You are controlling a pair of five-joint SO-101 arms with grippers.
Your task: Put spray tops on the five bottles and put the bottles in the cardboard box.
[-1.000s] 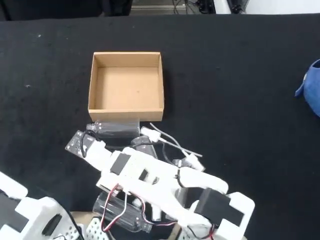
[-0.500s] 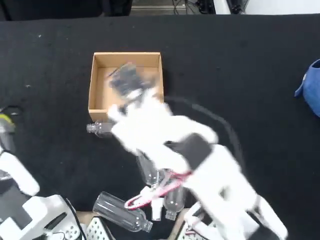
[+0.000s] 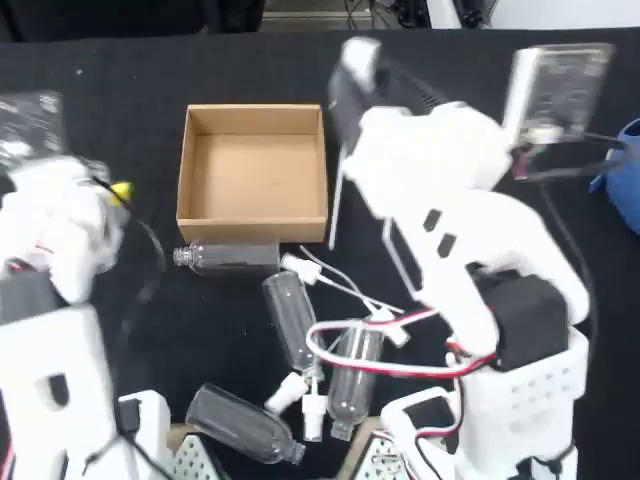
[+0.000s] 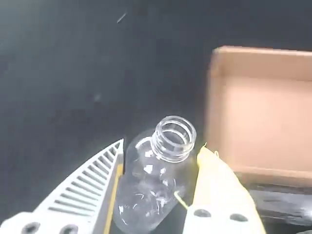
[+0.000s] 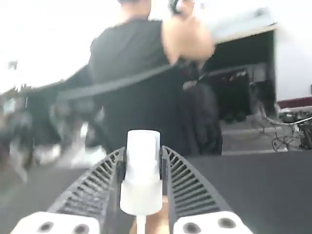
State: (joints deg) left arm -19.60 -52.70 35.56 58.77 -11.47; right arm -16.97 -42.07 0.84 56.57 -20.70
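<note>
My left gripper (image 4: 161, 146) is shut on a clear uncapped bottle (image 4: 153, 185), held up at the left of the cardboard box (image 4: 263, 112), open neck upward. My right gripper (image 5: 143, 152) is shut on a white spray top (image 5: 143, 170), raised just right of the box's (image 3: 252, 170) far corner; its thin tube (image 3: 335, 205) hangs down. Lying on the black table in front of the box are several bare bottles: one along the box's front wall (image 3: 225, 258), two in the middle (image 3: 290, 318) (image 3: 352, 372), one at the front edge (image 3: 240, 425). Loose spray tops (image 3: 300, 265) (image 3: 385, 322) (image 3: 312, 415) lie among them.
A blue object (image 3: 625, 185) sits at the table's right edge. Both arm bases (image 3: 500, 400) stand at the front edge beside the bottles. The box holds nothing. Black table stretches behind and to the right of the box.
The right arm rose from low over the bottles, swept across the box and now holds a spray top up at the box's right. The left arm came up at the left with a bottle.
</note>
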